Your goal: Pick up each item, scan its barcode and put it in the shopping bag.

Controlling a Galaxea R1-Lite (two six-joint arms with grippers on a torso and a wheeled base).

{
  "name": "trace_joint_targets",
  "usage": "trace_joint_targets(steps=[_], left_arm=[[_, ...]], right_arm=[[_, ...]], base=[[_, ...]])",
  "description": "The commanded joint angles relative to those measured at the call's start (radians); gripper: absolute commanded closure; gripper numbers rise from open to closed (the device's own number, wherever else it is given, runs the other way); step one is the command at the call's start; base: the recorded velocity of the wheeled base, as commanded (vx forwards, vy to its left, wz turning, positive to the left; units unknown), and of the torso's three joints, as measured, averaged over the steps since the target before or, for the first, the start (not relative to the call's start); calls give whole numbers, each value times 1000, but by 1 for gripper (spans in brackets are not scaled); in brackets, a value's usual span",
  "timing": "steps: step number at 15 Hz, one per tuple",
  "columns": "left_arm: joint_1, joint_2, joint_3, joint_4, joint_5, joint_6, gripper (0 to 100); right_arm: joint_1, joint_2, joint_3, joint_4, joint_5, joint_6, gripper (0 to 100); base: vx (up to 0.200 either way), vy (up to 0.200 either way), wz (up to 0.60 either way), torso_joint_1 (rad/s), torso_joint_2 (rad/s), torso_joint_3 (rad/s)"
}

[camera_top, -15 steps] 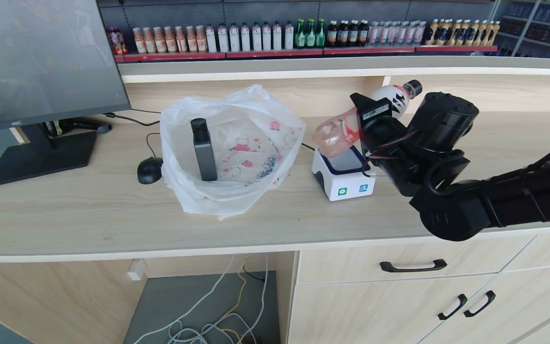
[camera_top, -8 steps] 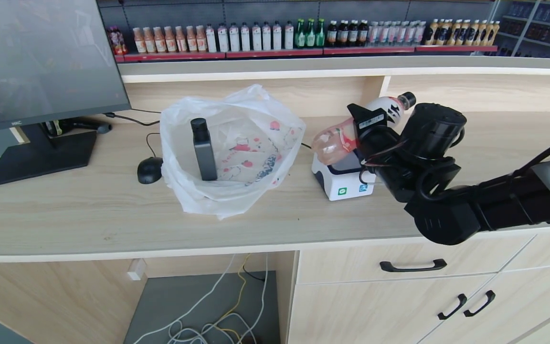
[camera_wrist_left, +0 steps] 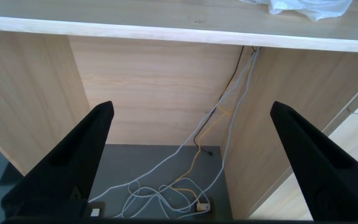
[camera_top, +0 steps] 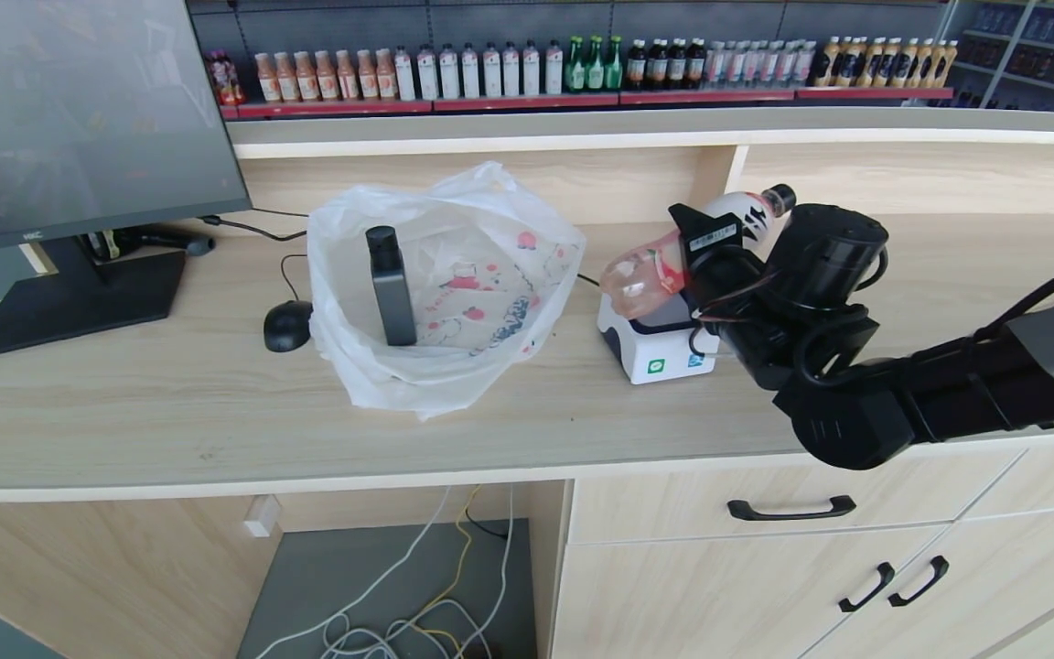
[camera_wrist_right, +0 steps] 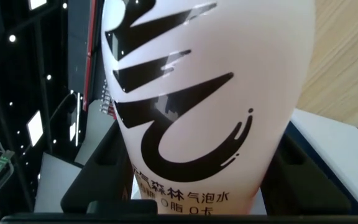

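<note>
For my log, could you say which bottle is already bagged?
The dark grey bottle, upright in the shopping bag; the right gripper holds the pink bottle.

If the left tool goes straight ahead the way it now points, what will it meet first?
Probably the wooden back panel under the counter, since the left tool points into that space. The hanging cables may come first; depth is unclear.

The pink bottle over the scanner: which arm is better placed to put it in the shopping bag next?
Probably the right. The right gripper is shut on the pink bottle just above the scanner, beside the shopping bag. The left gripper hangs open below the level of the counter, holding nothing.
</note>
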Motion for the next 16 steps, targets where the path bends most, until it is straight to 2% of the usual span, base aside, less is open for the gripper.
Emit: trace_joint_targets(steps=[1,16], left_arm=[[1,0,0,0,0,0,0],[1,0,0,0,0,0,0]], right_arm=[[0,2,4,1,-1,0,100],[3,-58,7,4,-1,-6,100]], base=[[0,0,0,0,0,0],[0,0,0,0,0,0]])
